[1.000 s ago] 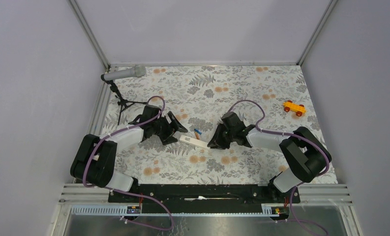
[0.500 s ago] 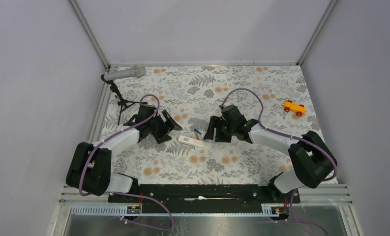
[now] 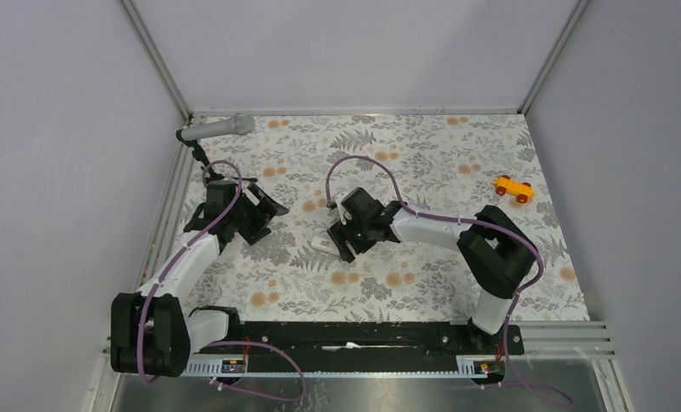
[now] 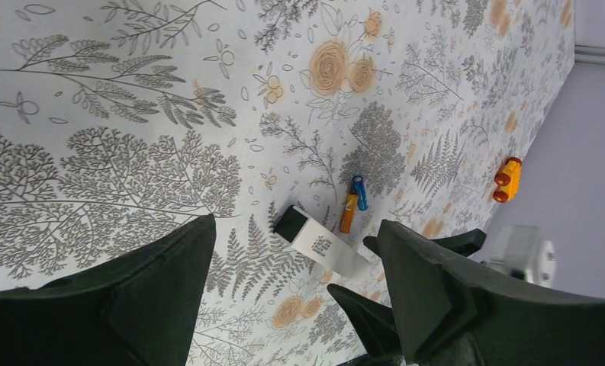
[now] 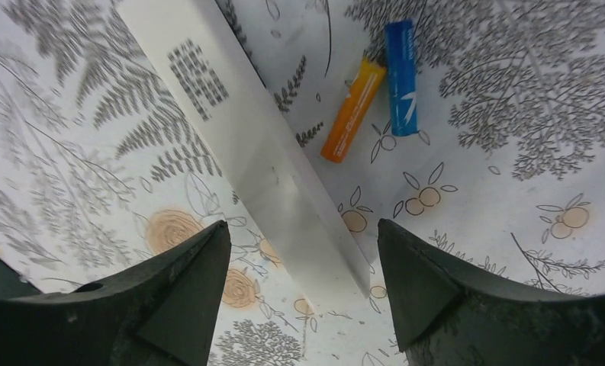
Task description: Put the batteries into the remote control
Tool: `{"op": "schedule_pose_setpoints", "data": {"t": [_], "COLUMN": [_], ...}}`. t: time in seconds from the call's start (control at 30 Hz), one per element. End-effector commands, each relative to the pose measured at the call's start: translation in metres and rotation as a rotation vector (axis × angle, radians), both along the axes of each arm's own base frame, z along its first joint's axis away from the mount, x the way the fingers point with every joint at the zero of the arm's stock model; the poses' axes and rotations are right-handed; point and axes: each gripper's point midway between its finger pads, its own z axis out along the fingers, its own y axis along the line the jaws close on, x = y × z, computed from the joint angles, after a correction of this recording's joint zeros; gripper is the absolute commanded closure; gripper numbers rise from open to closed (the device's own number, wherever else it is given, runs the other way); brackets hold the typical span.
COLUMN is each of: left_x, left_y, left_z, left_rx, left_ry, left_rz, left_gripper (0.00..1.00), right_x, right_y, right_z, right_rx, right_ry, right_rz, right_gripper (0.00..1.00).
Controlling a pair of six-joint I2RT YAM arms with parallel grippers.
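Because the right gripper (image 3: 343, 245) hangs directly over the remote (image 3: 321, 243) near the middle of the desk, it is judged from overhead that the slim white bar could be nudged or spun if a finger lands on it; the left gripper (image 3: 265, 221) is spread wide, well apart toward the left edge. From the left wrist, the remote is seen lying flat, one end showing dark, with the batteries (image 4: 354, 202) just beside it. From the right wrist, widely spread fingers (image 5: 185, 297) straddle the bar, and the orange battery (image 5: 352, 110) and blue battery (image 5: 400, 76), seemingly touching at one end, could be rolled away by a careless pinch.
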Motion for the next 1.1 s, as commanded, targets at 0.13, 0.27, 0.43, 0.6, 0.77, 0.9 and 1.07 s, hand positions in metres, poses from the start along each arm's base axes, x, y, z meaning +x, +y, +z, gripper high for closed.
{"op": "schedule_pose_setpoints", "data": {"t": [0.13, 0.27, 0.43, 0.6, 0.77, 0.9, 1.07], "left_x": [-0.007, -0.008, -0.008, -0.006, -0.005, -0.006, -0.008], "left_y": [0.000, -0.007, -0.012, -0.011, -0.010, -0.011, -0.019], "left_z": [0.002, 0.005, 0.010, 0.011, 0.010, 0.010, 0.019], "left_rx": [-0.013, -0.050, -0.079, -0.077, -0.084, -0.117, -0.185], "left_ry": [-0.005, 0.006, 0.007, 0.005, 0.011, 0.045, 0.100], "left_rz": [-0.027, -0.051, -0.070, -0.075, -0.074, -0.061, -0.052], "left_gripper": [0.17, 0.16, 0.15, 0.14, 0.14, 0.14, 0.14], "right_x": [-0.004, -0.019, -0.030, -0.029, -0.027, -0.021, -0.014], "right_y": [-0.008, -0.006, -0.001, 0.000, -0.006, -0.009, 0.011], "right_z": [-0.007, -0.018, -0.027, -0.028, -0.038, -0.037, 0.005], "right_rx": [-0.143, -0.182, -0.221, -0.233, -0.280, -0.299, -0.158], "right_ry": [-0.043, 0.001, -0.010, -0.023, -0.045, -0.082, -0.156], "right_rz": [0.182, 0.246, 0.289, 0.280, 0.287, 0.262, 0.232], "right_gripper": [0.35, 0.57, 0.62, 0.50, 0.46, 0.65, 0.79]}}
